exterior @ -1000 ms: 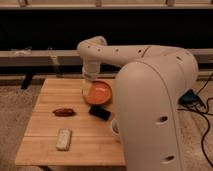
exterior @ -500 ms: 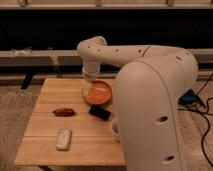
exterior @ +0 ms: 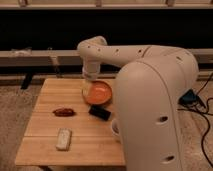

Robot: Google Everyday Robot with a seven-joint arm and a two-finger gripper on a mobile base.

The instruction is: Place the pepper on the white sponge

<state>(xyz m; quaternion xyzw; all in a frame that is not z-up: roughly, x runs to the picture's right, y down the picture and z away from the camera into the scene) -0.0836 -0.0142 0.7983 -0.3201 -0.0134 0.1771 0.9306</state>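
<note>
Wood-plank table (exterior: 50,145) is sitting on speckled carpet, w/ a dark wall and a pale ledge running behind it.

Camera view: pepper (exterior: 64,112) is lying flat on the table's left-centre part, long axis running left-right. It's glossy dark red-brown, tapering at both ends. White sponge (exterior: 63,139) is lying nearer the front edge, below the pepper in frame and apart from it. It's off-white, flat, rectangular w/ rounded corners, slightly tilted.

Gripper (exterior: 88,91) is hanging from the wrist over the left rim of the orange bowl (exterior: 100,93), well apart from the pepper. Its fingers are standing spread w/ nothing seen between them. They're blurring into the bowl's rim, so contact w/ it is hard to judge.

Flat black obj (exterior: 100,112) is lying just in front of the bowl. Robot's bulky white arm (exterior: 150,100) is filling the right side, hiding the table's right part and cutting off most of a small white round item (exterior: 114,129). Cables (exterior: 200,102) are trailing on the floor at far right.
</note>
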